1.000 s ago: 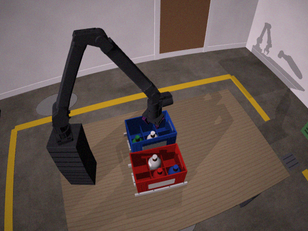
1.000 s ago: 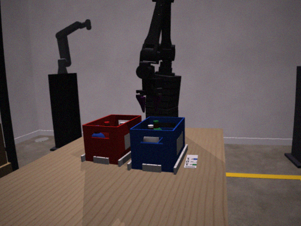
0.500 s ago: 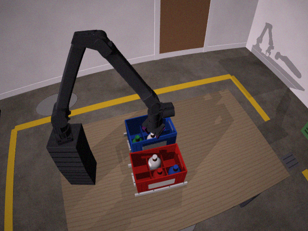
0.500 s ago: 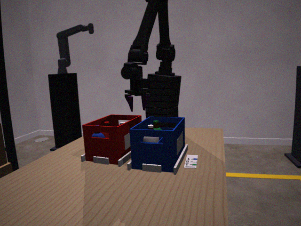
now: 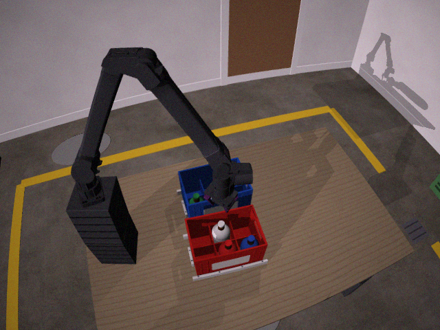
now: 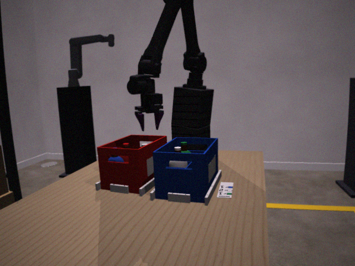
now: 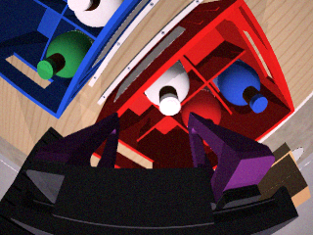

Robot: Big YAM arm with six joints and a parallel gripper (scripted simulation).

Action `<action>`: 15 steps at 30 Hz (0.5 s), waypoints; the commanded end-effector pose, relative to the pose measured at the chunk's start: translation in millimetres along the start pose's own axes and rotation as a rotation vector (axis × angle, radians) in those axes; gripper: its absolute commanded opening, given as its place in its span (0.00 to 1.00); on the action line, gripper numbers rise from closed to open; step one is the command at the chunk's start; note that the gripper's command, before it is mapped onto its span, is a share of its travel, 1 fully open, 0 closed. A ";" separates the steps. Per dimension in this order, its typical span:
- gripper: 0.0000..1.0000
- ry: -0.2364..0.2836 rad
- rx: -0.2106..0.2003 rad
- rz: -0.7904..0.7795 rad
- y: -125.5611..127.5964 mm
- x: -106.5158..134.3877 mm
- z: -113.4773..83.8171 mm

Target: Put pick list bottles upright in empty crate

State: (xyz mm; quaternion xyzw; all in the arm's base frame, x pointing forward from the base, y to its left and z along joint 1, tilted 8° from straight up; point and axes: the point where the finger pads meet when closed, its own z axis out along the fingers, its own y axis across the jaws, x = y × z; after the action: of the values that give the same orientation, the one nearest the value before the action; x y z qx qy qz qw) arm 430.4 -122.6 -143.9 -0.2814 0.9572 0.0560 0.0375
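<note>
My gripper is open and empty. It hangs above the back edge of the red crate, near where that crate meets the blue crate. The red crate holds a white bottle, a red bottle and a blue bottle. The blue crate holds a green bottle and a white bottle, both upright. The pick list lies beside the blue crate.
The arm's black base pedestal stands at the table's edge behind the crates. A second arm on a black pedestal stands off the table. Grey rails lie along the crates' feet.
</note>
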 end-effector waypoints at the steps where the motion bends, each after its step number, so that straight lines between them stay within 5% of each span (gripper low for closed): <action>1: 0.61 -0.029 0.031 -0.025 -30.2 5.2 -3.2; 15: 0.61 -0.020 0.024 -0.026 -33.6 19.0 -7.9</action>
State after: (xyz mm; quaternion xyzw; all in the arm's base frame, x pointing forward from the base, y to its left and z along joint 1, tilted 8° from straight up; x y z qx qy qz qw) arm 421.8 -157.3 -147.0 -0.2883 0.9551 0.0532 0.0418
